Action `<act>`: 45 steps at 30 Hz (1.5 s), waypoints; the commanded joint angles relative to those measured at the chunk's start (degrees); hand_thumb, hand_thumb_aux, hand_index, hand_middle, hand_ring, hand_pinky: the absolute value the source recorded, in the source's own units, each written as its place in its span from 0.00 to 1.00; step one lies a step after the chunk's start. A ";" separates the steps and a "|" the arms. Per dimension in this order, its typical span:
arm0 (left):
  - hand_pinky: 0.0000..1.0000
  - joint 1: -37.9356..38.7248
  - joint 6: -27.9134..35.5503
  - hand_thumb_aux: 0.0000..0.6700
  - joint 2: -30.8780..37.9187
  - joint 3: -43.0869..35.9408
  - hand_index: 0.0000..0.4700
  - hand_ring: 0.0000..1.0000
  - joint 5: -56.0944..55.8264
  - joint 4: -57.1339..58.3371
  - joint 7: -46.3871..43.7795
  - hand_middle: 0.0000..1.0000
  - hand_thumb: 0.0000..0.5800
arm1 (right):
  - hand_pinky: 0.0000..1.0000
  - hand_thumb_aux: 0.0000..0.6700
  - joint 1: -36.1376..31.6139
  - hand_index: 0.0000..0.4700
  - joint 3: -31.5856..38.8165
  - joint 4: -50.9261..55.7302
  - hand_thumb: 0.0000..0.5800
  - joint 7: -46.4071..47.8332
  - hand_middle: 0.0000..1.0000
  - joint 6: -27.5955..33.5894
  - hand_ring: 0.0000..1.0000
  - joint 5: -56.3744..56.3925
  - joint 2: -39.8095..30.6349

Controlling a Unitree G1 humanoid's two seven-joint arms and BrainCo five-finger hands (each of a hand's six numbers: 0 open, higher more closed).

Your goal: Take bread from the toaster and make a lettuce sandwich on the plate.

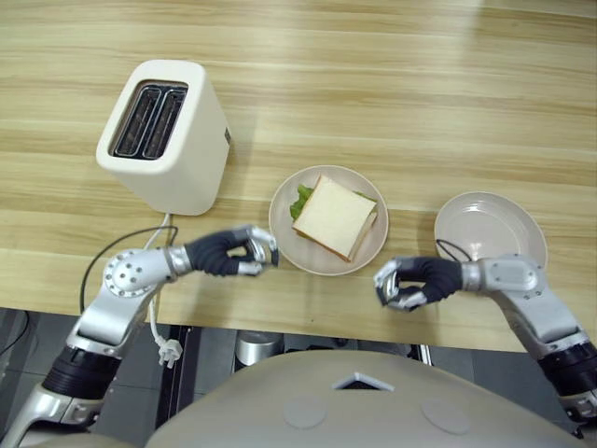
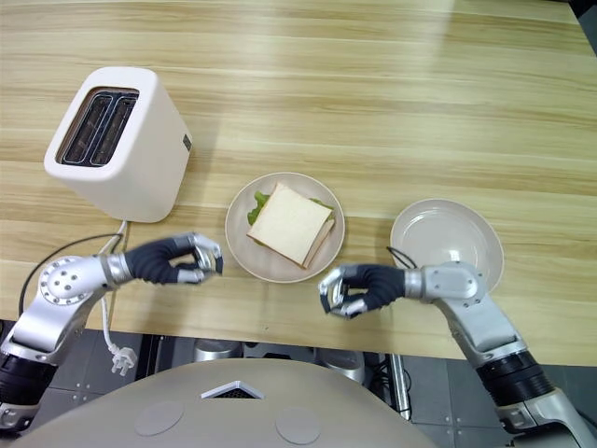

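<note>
Both hands are curled shut on nothing: left hand [image 1: 233, 252] just left of the plate [image 1: 303, 254], right hand [image 1: 408, 283] off its lower right. Sandwich [image 1: 333, 217] sits on that plate, lettuce [image 1: 300, 200] peeking out, toaster [image 1: 168, 135] up-left.

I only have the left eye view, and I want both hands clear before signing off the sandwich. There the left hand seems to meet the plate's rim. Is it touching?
Observer: No. The right eye view shows a strip of bare table between the left hand and the sandwich plate.
Operator: How far right does the table run?
Observer: In the right eye view there is a dark corner at top right, beyond the empty plate. It seems to mark where the table top ends.
</note>
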 commanded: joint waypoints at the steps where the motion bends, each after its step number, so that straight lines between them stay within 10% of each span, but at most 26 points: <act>1: 1.00 -2.64 -0.05 1.00 0.90 -5.61 0.98 1.00 15.03 4.64 1.13 1.00 1.00 | 1.00 1.00 -3.46 0.98 2.95 5.61 1.00 -9.04 1.00 -6.87 1.00 -18.72 1.96; 16: 1.00 -23.32 -4.48 1.00 -11.83 -16.04 0.98 1.00 55.76 32.26 34.19 1.00 1.00 | 1.00 1.00 -20.60 0.98 5.56 24.88 1.00 -45.88 1.00 -15.25 1.00 -53.64 11.89; 31: 1.00 -47.70 -8.07 1.00 -28.68 -12.15 0.98 1.00 50.30 71.56 51.35 1.00 1.00 | 1.00 1.00 -49.82 0.98 8.05 70.96 1.00 -60.23 1.00 -17.15 1.00 -54.44 24.29; 42: 1.00 -49.10 -19.31 1.00 -28.47 -8.18 0.98 1.00 45.13 73.30 60.16 1.00 1.00 | 1.00 1.00 -48.14 0.98 1.90 69.78 1.00 -60.80 1.00 -28.17 1.00 -43.51 22.36; 43: 1.00 -46.80 -21.79 1.00 -27.40 -7.36 0.98 1.00 43.84 68.93 59.41 1.00 1.00 | 1.00 0.76 -46.54 0.74 -0.02 67.24 0.94 -59.39 1.00 -31.24 1.00 -40.10 21.75; 44: 1.00 -42.77 -24.03 1.00 -26.23 -6.16 0.98 1.00 40.66 61.12 56.63 1.00 1.00 | 1.00 0.76 -44.57 0.74 -2.09 63.29 0.94 -60.09 1.00 -35.35 1.00 -37.08 20.85; 45: 0.98 -39.96 -25.18 0.54 -25.48 -5.40 0.53 0.98 38.37 55.60 54.52 0.98 0.79 | 0.07 0.00 -43.16 0.00 -3.45 60.46 0.00 -60.61 0.07 -37.91 0.07 -35.17 20.26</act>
